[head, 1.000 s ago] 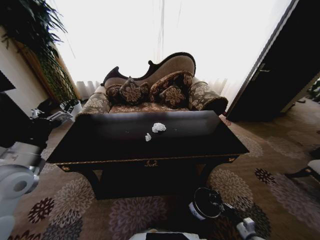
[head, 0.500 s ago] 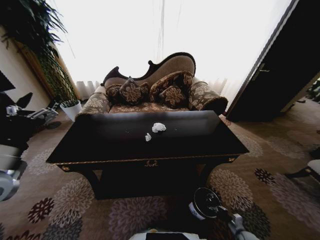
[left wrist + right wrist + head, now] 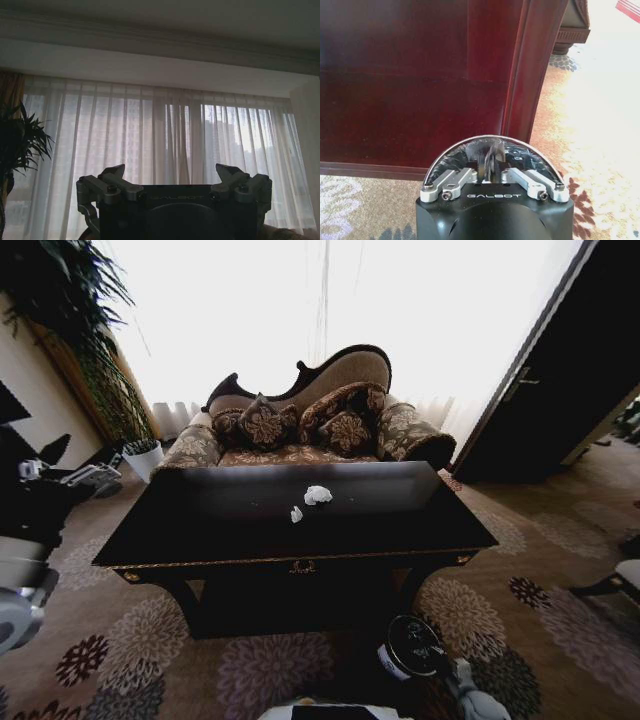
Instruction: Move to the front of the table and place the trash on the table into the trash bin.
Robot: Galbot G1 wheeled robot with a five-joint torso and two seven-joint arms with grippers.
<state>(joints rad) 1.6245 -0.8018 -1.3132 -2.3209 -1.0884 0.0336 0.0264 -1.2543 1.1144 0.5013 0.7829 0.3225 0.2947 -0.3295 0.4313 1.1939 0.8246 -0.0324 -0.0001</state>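
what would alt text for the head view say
A large dark glossy wooden table with gold edge trim stands directly ahead, with a crumpled white tissue wad and a smaller white paper scrap near its centre. A small round black bin with a shiny rim sits low right by the right gripper; the left gripper is raised at left.

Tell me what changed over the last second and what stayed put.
The left gripper shifted slightly toward the robot's left, fingers open. The right gripper lowered at the trash bin and began to open; the bin stayed put. The table, tissue wad and paper scrap stayed.
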